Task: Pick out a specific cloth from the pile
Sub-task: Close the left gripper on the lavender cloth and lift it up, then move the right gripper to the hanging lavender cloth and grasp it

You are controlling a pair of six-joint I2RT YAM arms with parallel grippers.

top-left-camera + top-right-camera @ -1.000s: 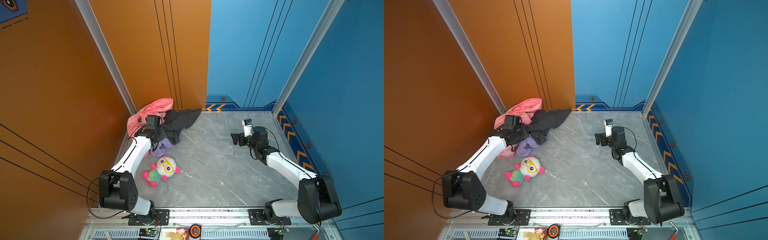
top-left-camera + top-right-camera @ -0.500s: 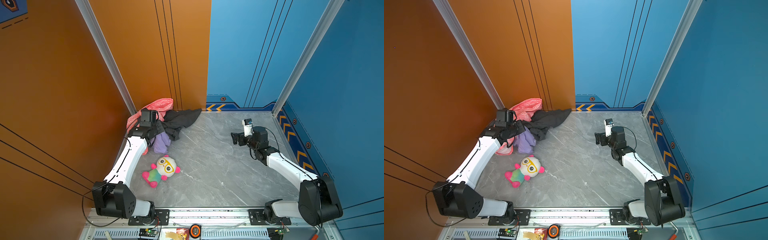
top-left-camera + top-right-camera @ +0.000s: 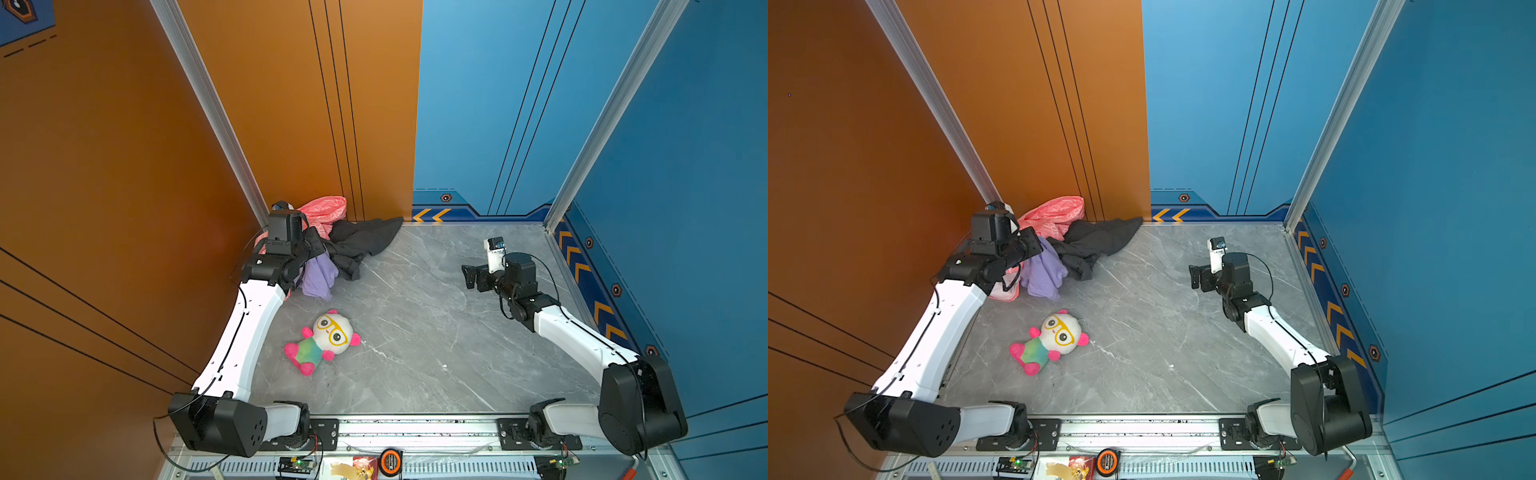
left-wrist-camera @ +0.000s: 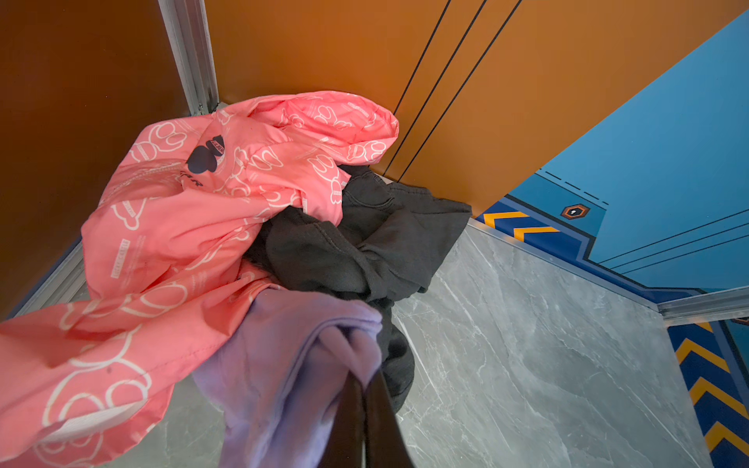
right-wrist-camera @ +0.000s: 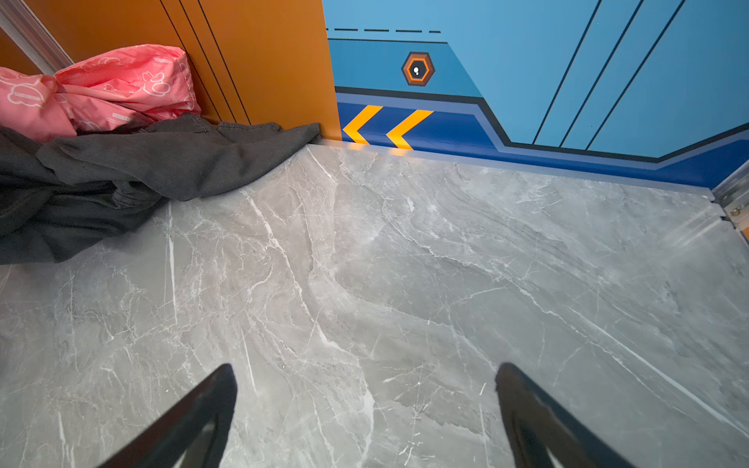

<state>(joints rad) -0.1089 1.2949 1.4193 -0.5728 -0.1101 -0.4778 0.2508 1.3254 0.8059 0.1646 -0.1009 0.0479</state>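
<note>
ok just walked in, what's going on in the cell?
The left pincer is shut on a bunched fold of the lavender cloth, at the front edge of the pile in the back left corner. The cloth is not yet clear: the coral-pink printed garment and the black garment touch it. The right pincer hangs open over the bare marble tabletop, holding nothing. A panda plush lies apart, nearer the front.

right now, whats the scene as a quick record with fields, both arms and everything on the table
left fingers: shut on the lavender cloth
right fingers: open, empty, over bare table
lavender cloth: partly drawn out, touching the pile
pile: coral-pink cloth and black cloth, far left corner
panda plush: on the table, apart from the pile
</note>
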